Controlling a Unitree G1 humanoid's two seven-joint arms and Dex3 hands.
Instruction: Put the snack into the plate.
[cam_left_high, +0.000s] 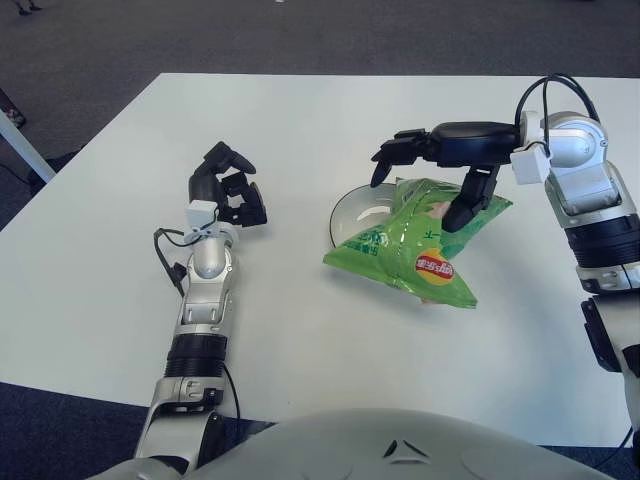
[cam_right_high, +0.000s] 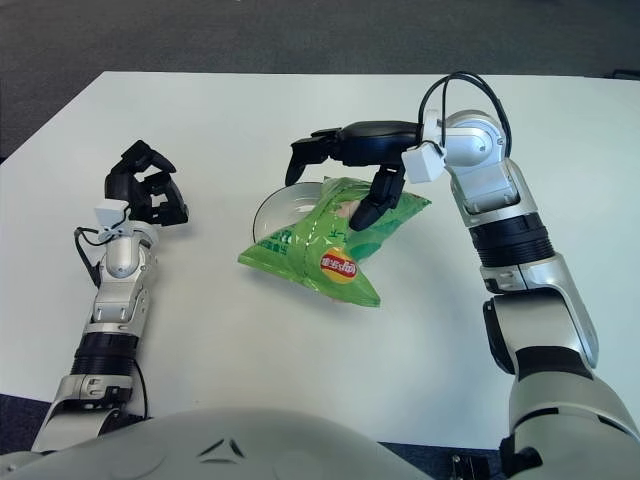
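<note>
One snack (cam_left_high: 415, 249) — green bag, lying across the plate (cam_left_high: 352, 212), covering most of it, near end hanging past the rim onto the table (cam_left_high: 300, 110). One plate, pale, only its left arc showing. Right hand (cam_left_high: 440, 165) just above the bag's far end, fingers spread and holding nothing; one fingertip seems to touch the foil. Left hand (cam_left_high: 228, 186) well apart to the left of the plate, fingers curled, empty. Risk, as I judge it: the overhanging end could tip the bag off the rim — or a finger could snag the foil and drag it out.
</note>
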